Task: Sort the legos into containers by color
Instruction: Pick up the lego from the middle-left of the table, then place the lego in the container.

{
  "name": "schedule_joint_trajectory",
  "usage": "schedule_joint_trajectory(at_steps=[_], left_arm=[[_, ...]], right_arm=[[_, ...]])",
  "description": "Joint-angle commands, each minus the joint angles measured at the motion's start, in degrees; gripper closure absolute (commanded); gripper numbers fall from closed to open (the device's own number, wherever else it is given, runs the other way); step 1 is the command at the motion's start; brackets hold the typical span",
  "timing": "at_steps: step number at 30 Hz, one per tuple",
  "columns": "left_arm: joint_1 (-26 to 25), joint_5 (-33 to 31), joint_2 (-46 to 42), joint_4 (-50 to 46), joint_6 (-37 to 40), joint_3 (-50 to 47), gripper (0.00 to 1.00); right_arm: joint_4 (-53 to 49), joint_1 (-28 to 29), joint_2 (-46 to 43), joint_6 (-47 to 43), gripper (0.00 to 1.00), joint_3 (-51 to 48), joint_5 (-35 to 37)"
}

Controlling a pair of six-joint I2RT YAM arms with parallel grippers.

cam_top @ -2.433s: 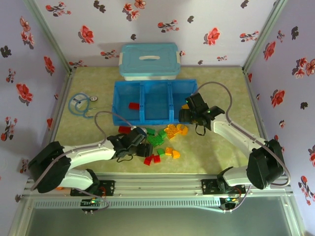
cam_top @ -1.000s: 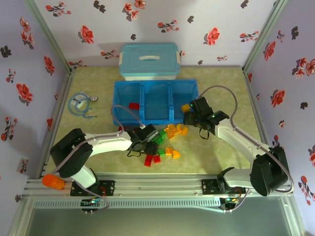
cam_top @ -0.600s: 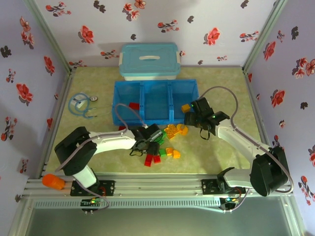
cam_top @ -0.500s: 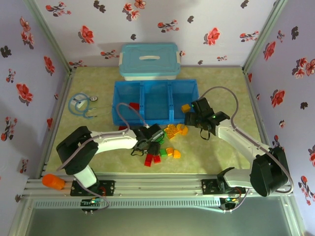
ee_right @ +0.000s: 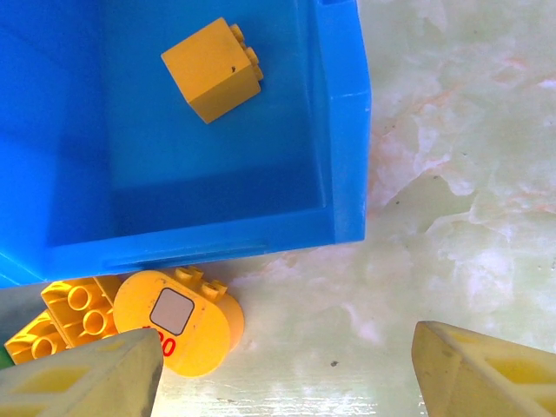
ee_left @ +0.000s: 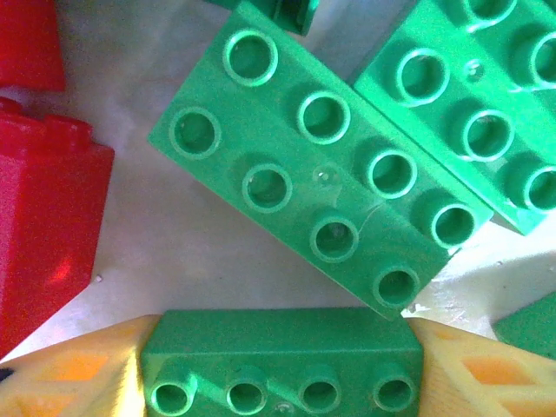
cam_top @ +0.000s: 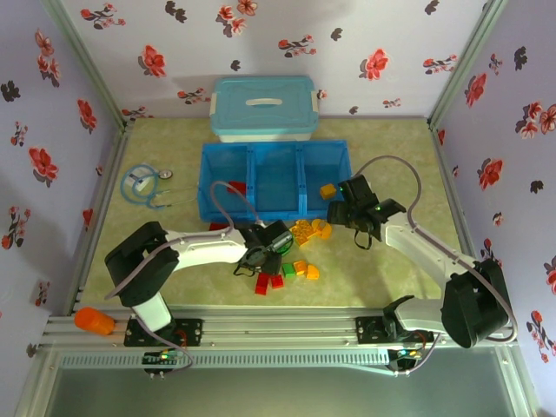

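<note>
Left wrist view had the left fingers (ee_left: 74,369) clenched on a green lego (ee_left: 278,365), one yellow tip pressed against each end of it and a row of its studs showing. Just beyond it a longer green lego (ee_left: 321,187) lay at a slant on the pale table (ee_left: 174,252), close beside a second green piece (ee_left: 473,95) at the upper right. A red lego (ee_left: 43,226) sat at the left edge.

Right wrist view showed the right fingers (ee_right: 82,382) released, spread wide with nothing between them, above bare table just outside the near right corner of the blue tray (ee_right: 347,130). One orange cube lego (ee_right: 213,69) lay inside that right-hand compartment, apart from its walls. Against the outside of the tray's near wall sat a round orange piece with a grey patch (ee_right: 178,321), touching an orange brick (ee_right: 74,313).

Top external view placed the left fingers low in the loose pile in front of the tray, with two red legos (cam_top: 269,281) and an orange one (cam_top: 305,270) nearer the arms' bases. A red lego (cam_top: 235,186) lay in the left compartment. Behind the tray stood a pale-blue lidded box (cam_top: 263,106), and a blue stethoscope (cam_top: 143,184) lay to the tray's left
</note>
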Motion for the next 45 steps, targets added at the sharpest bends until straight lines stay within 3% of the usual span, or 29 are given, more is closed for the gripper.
schedule_joint_trajectory(at_steps=[1,10,16,23,35,39,42,45], left_arm=[[-0.24,-1.74,0.36,-4.08,-0.83,0.01,0.40],[0.93,-4.68,-8.83,-10.45,2.22,6.06,0.40],[6.81,-5.16,-10.28,-12.29,8.90,14.41,0.39],[14.68,-2.73,-3.12,-10.58,15.17,25.77,0.39],[22.24,1.92,13.90,-11.69,20.42,47.17,0.38],[22.29,2.60,16.86,-14.68,22.00,54.20,0.24],[22.21,2.50,14.61,-14.37,22.43,54.28,0.13],[22.17,2.42,10.15,-12.96,22.20,50.70,0.12]], right_arm=[[0.59,-0.56,-2.09,1.47,0.24,-0.61,1.18],[0.14,-0.61,-4.43,1.49,0.24,-0.62,0.01],[0.45,-0.52,-5.44,1.60,0.25,-1.22,-2.43],[-0.04,-0.08,-7.94,1.52,0.26,-2.64,-4.62],[-1.07,1.36,-10.83,1.14,0.26,-4.96,-7.08],[-1.67,2.32,-11.02,1.25,0.26,-4.70,-6.86],[-2.82,2.98,-11.14,1.04,0.24,-4.01,-6.08],[-3.44,3.26,-11.15,0.70,0.23,-3.66,-5.41]])
